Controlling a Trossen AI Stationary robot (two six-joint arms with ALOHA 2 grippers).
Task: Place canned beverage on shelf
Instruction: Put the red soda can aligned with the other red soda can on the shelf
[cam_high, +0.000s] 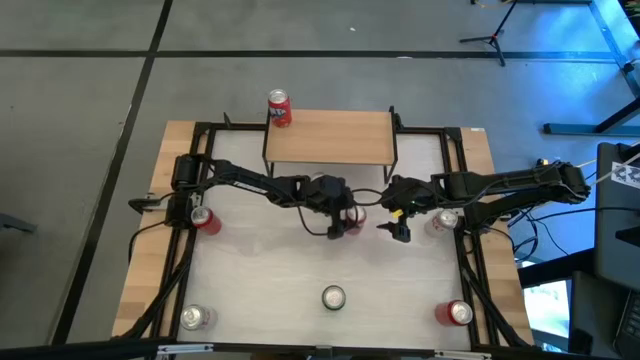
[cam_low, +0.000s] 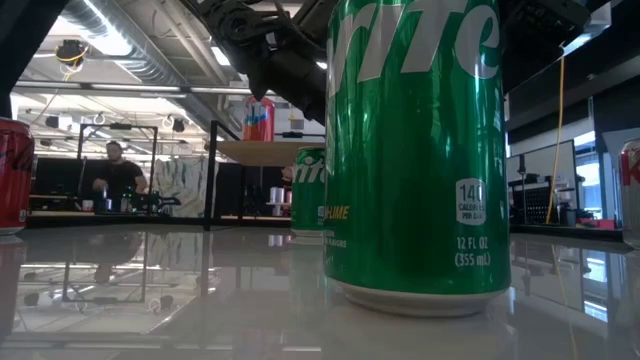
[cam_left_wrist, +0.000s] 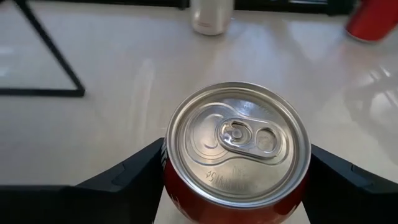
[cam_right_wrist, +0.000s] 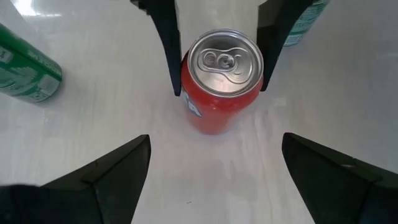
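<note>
Glossy pale tabletop (cam_high: 300, 265) with black frame rails, set on a grey floor.

Near the middle of it, red canned beverage (cam_left_wrist: 236, 158): smooth cylinder, silver aluminium lid with pull tab, standing upright on the table in front of the shelf, not on it. Clamped between the two dark fingers of the left gripper (cam_high: 347, 216), one finger (cam_left_wrist: 134, 171) pressed to each side of the can body. Same can seen from the right wrist view (cam_right_wrist: 221, 87), held by those two thin dark fingers.

Behind it, the shelf (cam_high: 328, 137): low rectangular light-wood board on thin black metal legs, at the table's far edge. One red can (cam_high: 279, 108) standing upright at its far left corner.

Left arm stretched from the table's left edge toward the centre, elbow slightly bent, wrist angled down over the held can.

Right arm reaching in from the right edge, mirror-like, its right gripper (cam_high: 400, 229) just beside the held can, pointing at it. Wide dark fingers (cam_right_wrist: 106, 177) spread well apart, holding nothing.

Farther out, more upright cans: red ones at the left edge (cam_high: 205, 219) and near right corner (cam_high: 456, 313), a silver-topped one at the near left corner (cam_high: 193, 318), another under the right arm (cam_high: 443, 221), and a green Sprite can (cam_low: 415, 150) at the near middle, looming large in the low view.
</note>
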